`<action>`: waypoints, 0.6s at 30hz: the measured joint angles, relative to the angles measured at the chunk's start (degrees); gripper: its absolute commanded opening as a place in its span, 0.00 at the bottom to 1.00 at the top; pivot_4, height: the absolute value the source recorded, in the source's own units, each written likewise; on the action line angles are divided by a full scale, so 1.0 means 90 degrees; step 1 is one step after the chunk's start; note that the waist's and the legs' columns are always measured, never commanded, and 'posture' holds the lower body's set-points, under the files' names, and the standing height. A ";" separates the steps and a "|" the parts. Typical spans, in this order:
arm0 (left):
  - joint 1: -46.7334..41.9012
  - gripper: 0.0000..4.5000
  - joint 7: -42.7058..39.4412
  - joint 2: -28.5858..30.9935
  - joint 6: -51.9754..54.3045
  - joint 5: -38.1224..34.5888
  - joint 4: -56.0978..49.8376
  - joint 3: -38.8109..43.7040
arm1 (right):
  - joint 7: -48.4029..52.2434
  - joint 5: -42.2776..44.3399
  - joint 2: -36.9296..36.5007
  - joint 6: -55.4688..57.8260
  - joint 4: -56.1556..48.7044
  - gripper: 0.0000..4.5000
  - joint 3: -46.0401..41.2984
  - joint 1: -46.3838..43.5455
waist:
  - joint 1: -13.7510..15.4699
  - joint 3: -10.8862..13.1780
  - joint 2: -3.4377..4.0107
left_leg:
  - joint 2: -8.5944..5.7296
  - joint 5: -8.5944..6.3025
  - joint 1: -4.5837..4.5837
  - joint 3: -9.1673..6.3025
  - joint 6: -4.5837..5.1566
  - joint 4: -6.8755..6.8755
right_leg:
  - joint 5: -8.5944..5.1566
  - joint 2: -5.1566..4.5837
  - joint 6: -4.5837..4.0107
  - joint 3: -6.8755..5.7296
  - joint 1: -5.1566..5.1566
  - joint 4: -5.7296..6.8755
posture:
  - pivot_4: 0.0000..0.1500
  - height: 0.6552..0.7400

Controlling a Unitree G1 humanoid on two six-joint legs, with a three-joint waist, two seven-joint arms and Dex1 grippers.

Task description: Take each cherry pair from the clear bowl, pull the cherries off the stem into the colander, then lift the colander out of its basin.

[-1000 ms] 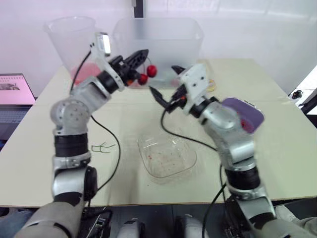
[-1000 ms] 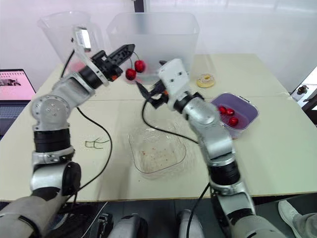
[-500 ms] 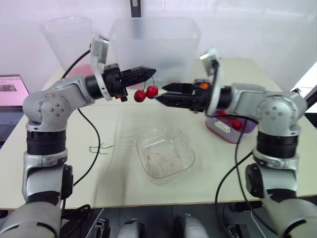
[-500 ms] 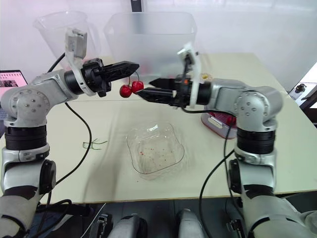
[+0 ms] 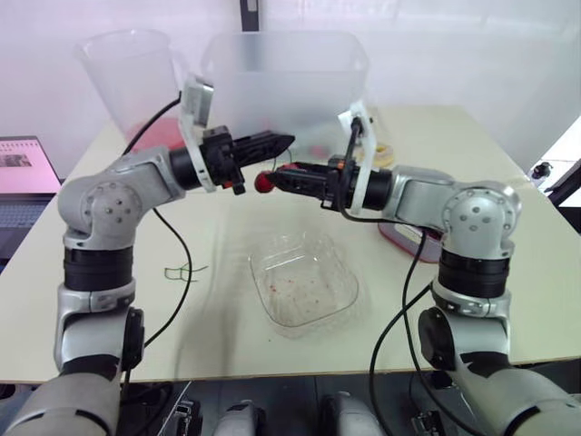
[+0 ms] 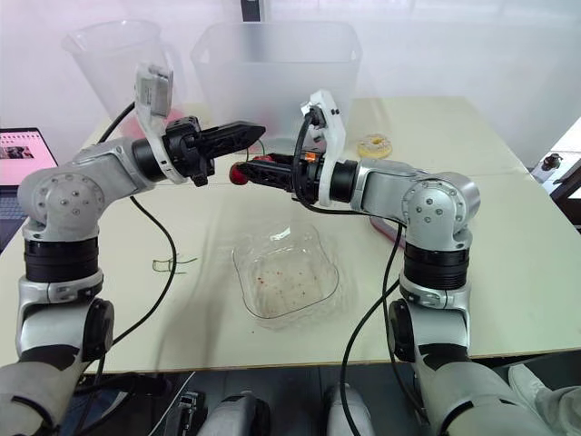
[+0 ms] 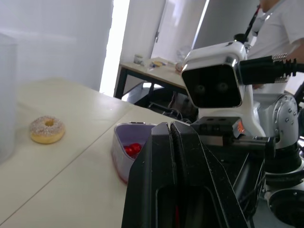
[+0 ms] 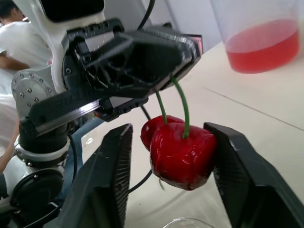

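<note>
Cherry pair [image 8: 178, 152] hangs by its stems from the clenched left gripper [image 5: 281, 142], so the fruit dangles free. Right gripper [image 8: 167, 130], spread, flanks the cherries, likely to clamp and pull. Position: above table [image 5: 227, 227], beyond clear bowl [image 5: 304, 291].

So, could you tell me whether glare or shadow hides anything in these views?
Left wrist view: strong backlight bleaches the far background, yet the donut and purple colander stay visible. Right wrist view: soft highlights on the cherry pair, nothing hidden. Left eye view: even light, faint shadow around the clear bowl.
</note>
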 measured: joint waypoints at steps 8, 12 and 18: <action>0.0084 0.00 -0.0014 0.0009 -0.0076 0.0056 -0.0105 0.0005 | -0.0261 0.0224 -0.0018 0.0086 -0.0154 0.50 -0.0024 0.0183 | 0.0019 0.0000 0.0000 | -0.0002 0.0000 0.0000 0.0001 0.0000 0.0002 | 0.0000 -0.0002 0.0000 0.0001 0.0002 0.0000 | 1.00 0.37; 0.0084 0.00 -0.0001 -0.0052 -0.0089 0.0068 -0.0111 -0.0001 | -0.0348 0.0226 -0.0016 0.0079 -0.0156 0.43 0.0009 0.0216 | 0.0009 0.0000 0.0000 | -0.0001 0.0000 0.0000 0.0001 0.0000 0.0001 | 0.0000 -0.0001 0.0000 0.0001 0.0002 0.0000 | 1.00 0.37; 0.0085 0.00 -0.0026 -0.0062 -0.0131 0.0147 -0.0117 -0.0005 | -0.0507 0.0226 -0.0016 0.0074 -0.0154 0.43 0.0005 0.0233 | 0.0012 0.0000 0.0000 | -0.0001 0.0000 0.0000 0.0001 0.0000 0.0001 | 0.0000 -0.0001 0.0000 0.0002 0.0001 0.0000 | 1.00 0.37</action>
